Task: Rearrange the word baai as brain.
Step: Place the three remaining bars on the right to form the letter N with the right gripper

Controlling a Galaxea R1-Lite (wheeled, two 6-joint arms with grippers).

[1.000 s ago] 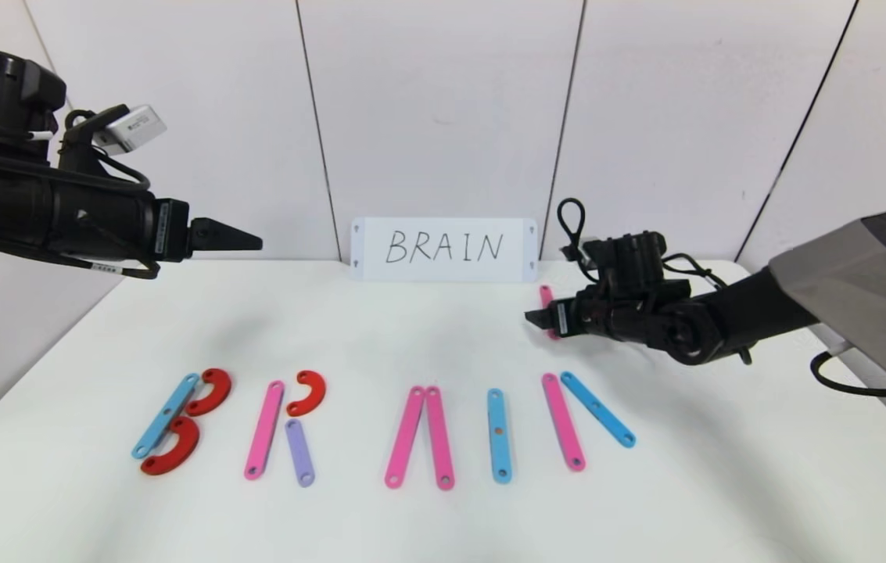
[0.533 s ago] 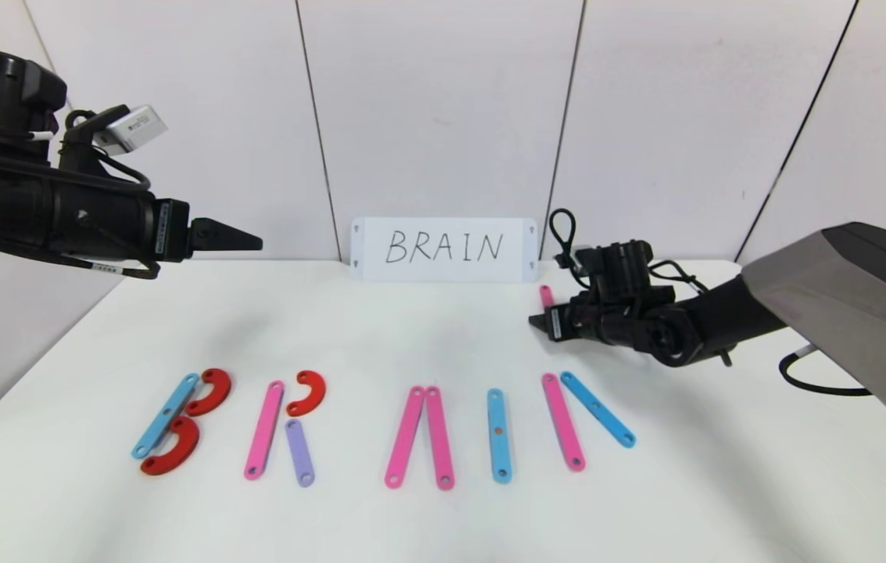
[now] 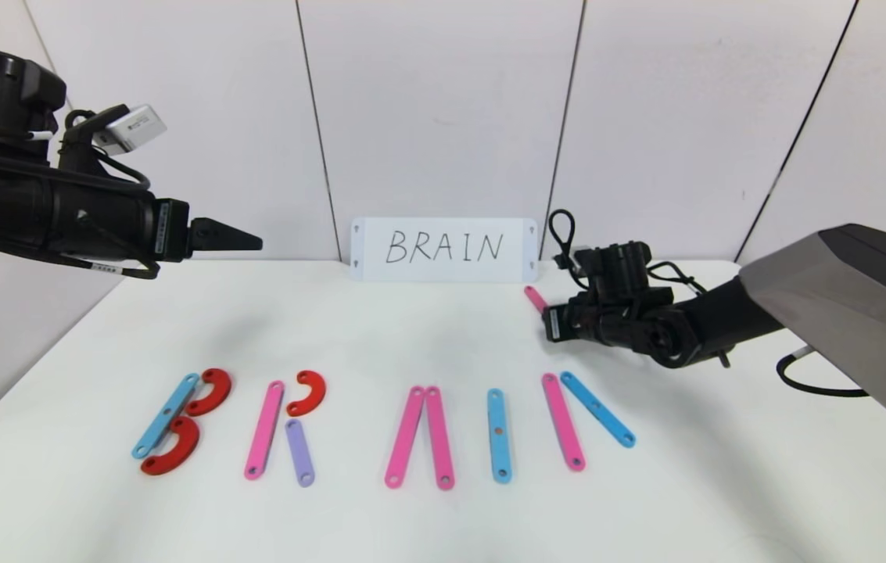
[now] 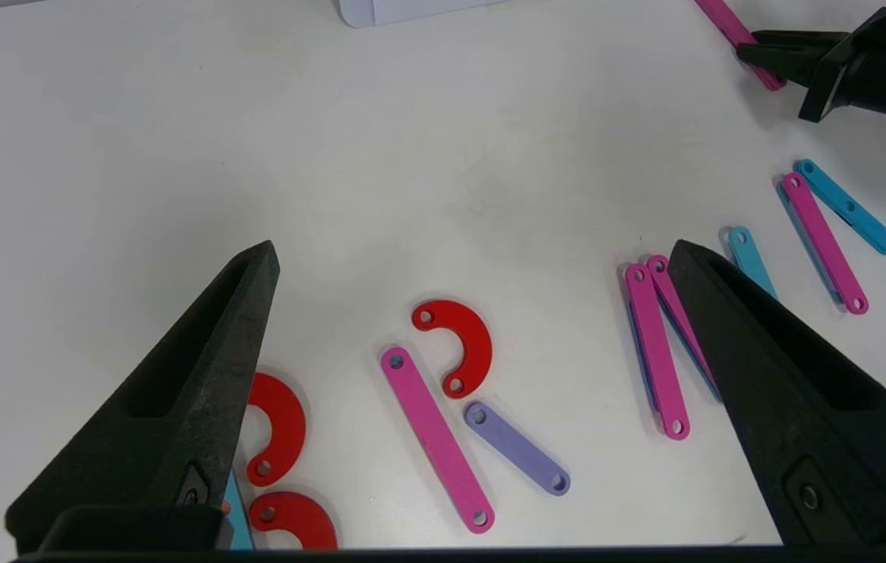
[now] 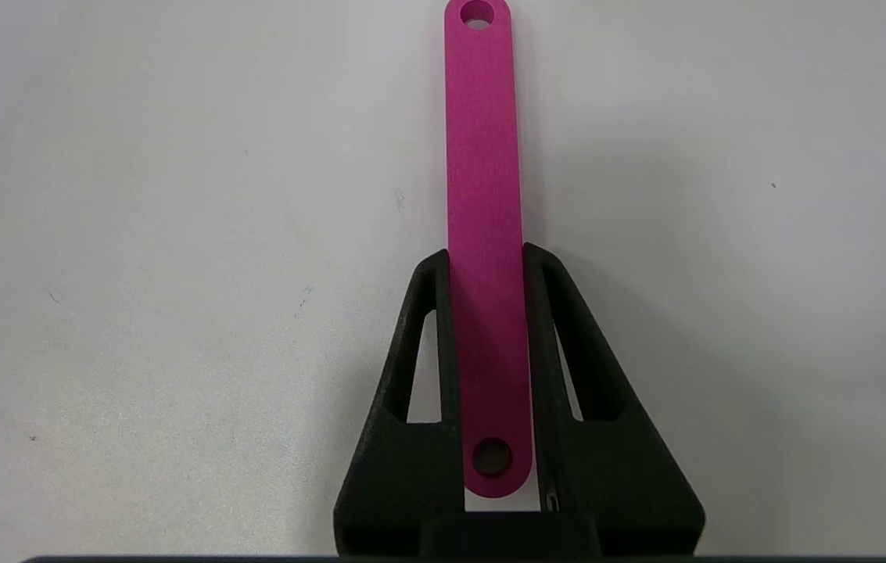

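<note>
Your right gripper (image 5: pixel 487 258) pinches the spare pink bar (image 5: pixel 483 195) near one end — thin, stiff, light, likely slippery — so grip edgewise; left gripper (image 4: pixel 474 258) hangs spread.

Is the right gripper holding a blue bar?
No, the right gripper is shut on a pink bar.

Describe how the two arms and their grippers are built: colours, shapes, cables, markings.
Both arms are black. The left gripper has long, tapering, wedge-shaped matte black fingers with hollow cut-outs; a small white camera box and black cables sit above its wrist, and a white label rings the wrist. The right gripper has the same triangular hollow fingers, a looped black cable, a white wrist label and a grey shell farther up.
</note>
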